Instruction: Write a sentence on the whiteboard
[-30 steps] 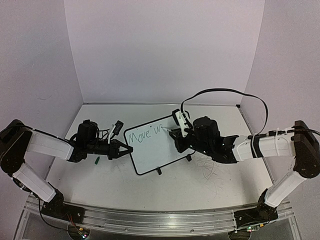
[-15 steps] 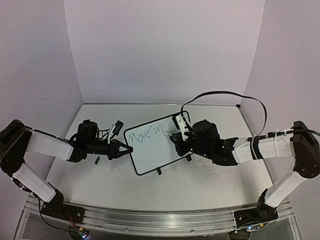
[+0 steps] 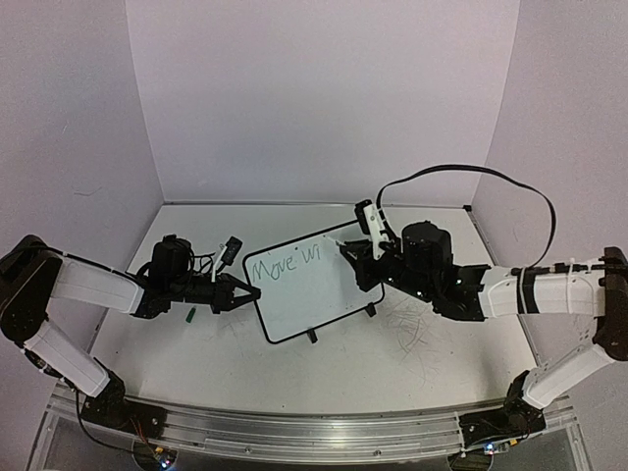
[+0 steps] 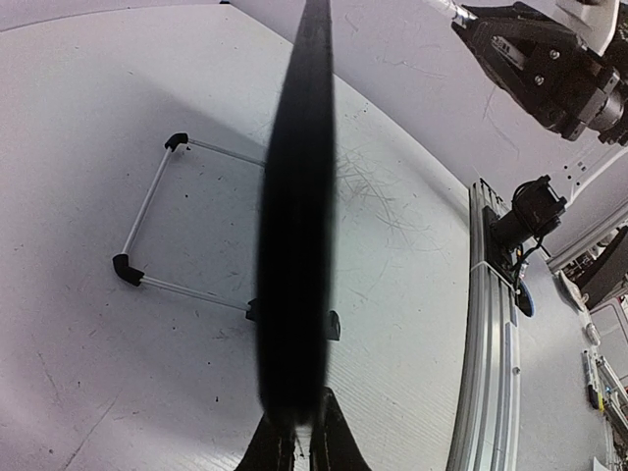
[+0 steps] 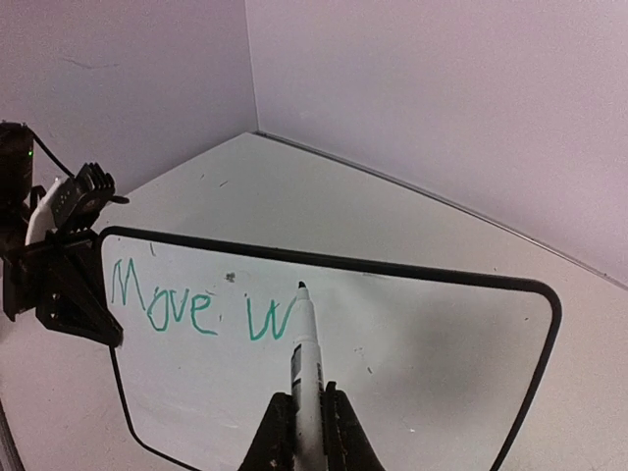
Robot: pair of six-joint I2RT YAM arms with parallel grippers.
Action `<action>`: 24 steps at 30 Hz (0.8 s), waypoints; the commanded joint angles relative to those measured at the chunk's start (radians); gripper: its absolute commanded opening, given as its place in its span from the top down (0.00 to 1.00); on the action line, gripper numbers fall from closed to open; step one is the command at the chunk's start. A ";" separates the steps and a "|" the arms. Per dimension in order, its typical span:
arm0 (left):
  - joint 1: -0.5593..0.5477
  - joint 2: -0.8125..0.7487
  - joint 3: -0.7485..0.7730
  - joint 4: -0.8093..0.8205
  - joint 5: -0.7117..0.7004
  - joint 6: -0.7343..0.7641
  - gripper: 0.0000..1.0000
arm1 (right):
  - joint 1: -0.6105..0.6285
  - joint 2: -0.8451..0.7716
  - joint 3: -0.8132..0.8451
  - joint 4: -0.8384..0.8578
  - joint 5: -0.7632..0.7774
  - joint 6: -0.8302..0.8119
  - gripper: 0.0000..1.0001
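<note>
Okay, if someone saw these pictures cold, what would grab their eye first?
Green handwriting starting "Move" across the propped whiteboard at mid-table. The right gripper holds a marker, tip by the last letter, while the left gripper pinches the board's left edge.

Pale lilac walls point(image 3: 324, 98) — scuffed white tabletop point(image 3: 245, 378)

Green handwriting point(image 5: 201, 309) on the whiteboard point(image 5: 422, 353)
One line of green marker writing is running along the far edge of the whiteboard, starting at its left corner and reading "Move w"; in the overhead view a short stroke after the w is looking like an "i", though that is uncertain. Small dark marks are showing on the barrel of the marker point(image 5: 304, 368), too small to read.
</note>
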 commanded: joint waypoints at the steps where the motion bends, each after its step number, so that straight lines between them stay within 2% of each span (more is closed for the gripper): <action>1: 0.002 -0.012 0.026 -0.035 -0.041 0.052 1.00 | -0.021 0.036 0.029 0.011 -0.015 -0.012 1.00; 24: 0.002 -0.013 0.032 -0.044 -0.039 0.054 1.00 | -0.020 0.060 0.057 0.010 -0.011 -0.070 1.00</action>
